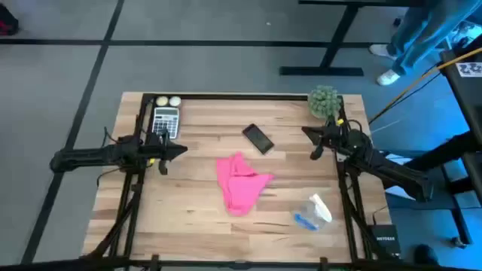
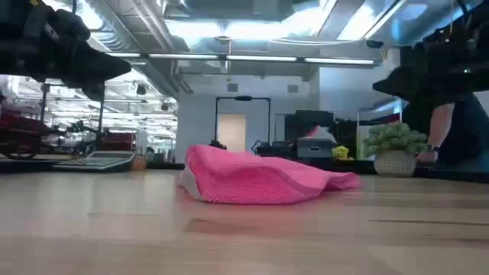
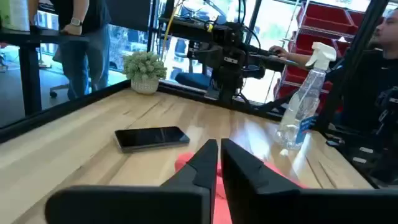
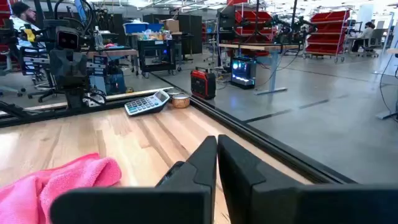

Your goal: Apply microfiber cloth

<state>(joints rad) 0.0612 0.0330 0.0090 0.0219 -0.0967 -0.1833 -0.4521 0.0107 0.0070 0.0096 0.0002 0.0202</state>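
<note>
The pink microfiber cloth (image 1: 241, 183) lies crumpled in a heap on the middle of the wooden table (image 1: 188, 218); it also shows in the low view (image 2: 256, 177) and the right wrist view (image 4: 56, 183). A black phone (image 1: 258, 138) lies flat just beyond it, toward the far edge. My left gripper (image 1: 181, 150) hovers shut at the table's left side, well left of the cloth. My right gripper (image 1: 307, 132) hovers shut at the far right, right of the phone. Neither touches anything.
A calculator (image 1: 166, 120) and two small round things (image 1: 169, 101) sit at the far left corner. A potted plant (image 1: 324, 101) stands at the far right corner. A clear-and-blue spray bottle (image 1: 312, 211) stands near the right front. A person stands beyond the table.
</note>
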